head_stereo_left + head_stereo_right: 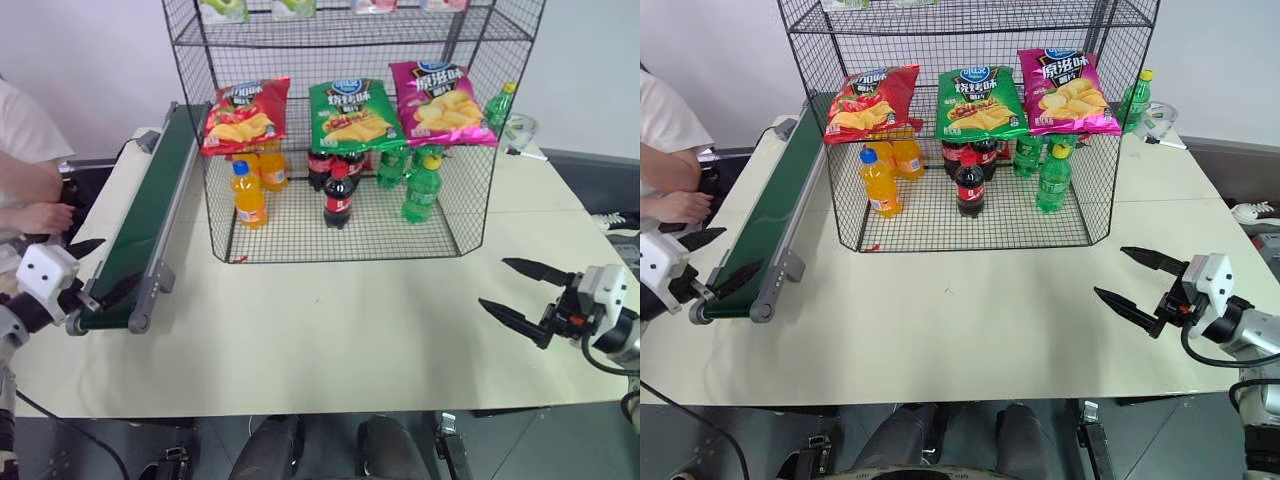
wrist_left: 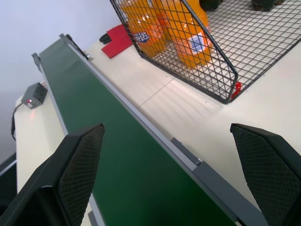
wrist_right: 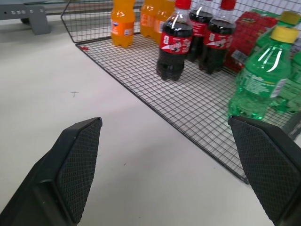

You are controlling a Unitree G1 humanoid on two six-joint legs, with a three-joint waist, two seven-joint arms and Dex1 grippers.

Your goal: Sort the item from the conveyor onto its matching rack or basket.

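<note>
A red chip bag (image 1: 245,115) with a round blue logo lies at the left end of the black wire rack's (image 1: 470,200) middle tier, overhanging the front edge. The dark green conveyor (image 1: 150,210) runs along the table's left side, and its belt (image 2: 117,155) carries nothing. My left gripper (image 1: 100,268) hovers open at the conveyor's near end, its fingers either side of the belt in the left wrist view. My right gripper (image 1: 495,283) is open above the table at the right, pointing toward the rack with nothing between its fingers.
A green bag (image 1: 350,113) and a magenta bag (image 1: 440,103) share the tier. Orange (image 1: 247,195), cola (image 1: 338,197) and green bottles (image 1: 422,190) stand on the rack's floor. A person's hand (image 1: 40,215) rests left of the conveyor. A grey box (image 2: 34,94) sits beside the belt.
</note>
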